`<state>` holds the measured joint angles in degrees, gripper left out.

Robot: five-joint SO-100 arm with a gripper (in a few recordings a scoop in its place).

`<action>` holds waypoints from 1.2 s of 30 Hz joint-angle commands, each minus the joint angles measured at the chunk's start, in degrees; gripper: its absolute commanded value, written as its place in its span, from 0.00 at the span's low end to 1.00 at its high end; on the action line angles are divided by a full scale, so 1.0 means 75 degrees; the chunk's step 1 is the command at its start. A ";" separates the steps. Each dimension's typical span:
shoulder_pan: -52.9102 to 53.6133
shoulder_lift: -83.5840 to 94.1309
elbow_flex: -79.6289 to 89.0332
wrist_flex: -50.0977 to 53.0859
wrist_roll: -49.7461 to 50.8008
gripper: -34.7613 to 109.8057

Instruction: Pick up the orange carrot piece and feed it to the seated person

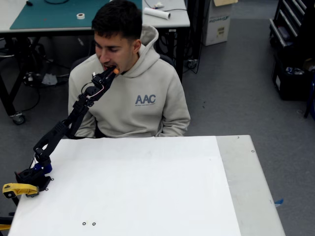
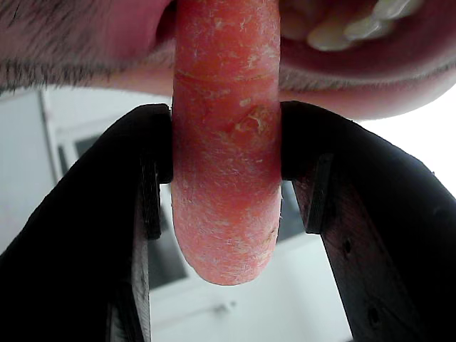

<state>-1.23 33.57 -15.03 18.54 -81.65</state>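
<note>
Fingers (image 2: 153, 171) clamp orange carrot piece (image 2: 226, 142); tip inside seated person (image 1: 133, 98) mouth

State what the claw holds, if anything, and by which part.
The claw grips the orange carrot piece by its middle; its upper end is in the seated person's mouth.

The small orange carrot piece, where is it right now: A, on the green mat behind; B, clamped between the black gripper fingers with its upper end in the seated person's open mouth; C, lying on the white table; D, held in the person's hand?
B: the wrist view shows the small orange carrot piece pinched between the black gripper's fingers, its top end passing between the lips of the seated person.
</note>
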 commanded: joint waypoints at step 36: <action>0.0105 0.0434 -0.0492 -0.0152 -0.0070 0.41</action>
<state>0.18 33.57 -15.03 18.46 -81.74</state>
